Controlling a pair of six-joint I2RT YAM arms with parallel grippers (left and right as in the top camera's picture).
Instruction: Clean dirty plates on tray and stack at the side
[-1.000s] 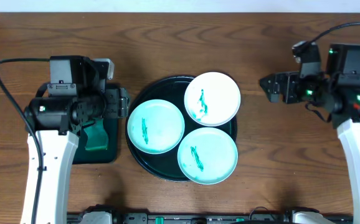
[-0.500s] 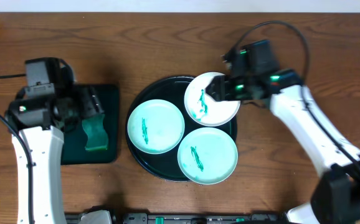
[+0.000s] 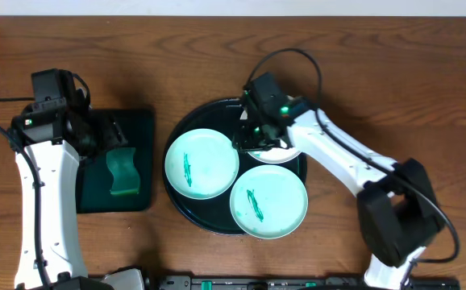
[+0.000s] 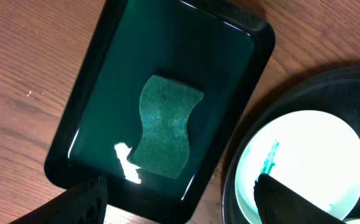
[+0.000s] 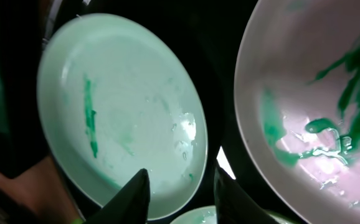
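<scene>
Three dirty plates lie on the round black tray (image 3: 186, 121). The left plate (image 3: 201, 163) and the front plate (image 3: 268, 201) show green marks. The back plate (image 3: 281, 152) is mostly covered by my right arm. My right gripper (image 3: 243, 145) hangs low over the spot where the plates meet. In the right wrist view its fingers (image 5: 133, 199) stand a little apart, and my right gripper (image 5: 183, 199) has the left plate's rim and a bit of the front plate in the gap, beside the scribbled back plate (image 5: 317, 93). My left gripper (image 3: 114, 135) is wide open above the green sponge (image 4: 164, 127).
The sponge (image 3: 122, 171) lies in a small rectangular dark green tray (image 3: 96, 197) left of the round tray. The left wrist view shows that green tray (image 4: 186, 50), the round tray's rim (image 4: 230, 186) and the left plate (image 4: 311, 162). Wooden tabletop (image 3: 394, 89) surrounds everything.
My right arm swung in from the table's right side to above the tray's middle, and its jaws have narrowed. My left arm shifted slightly and stays open over the green tray.
</scene>
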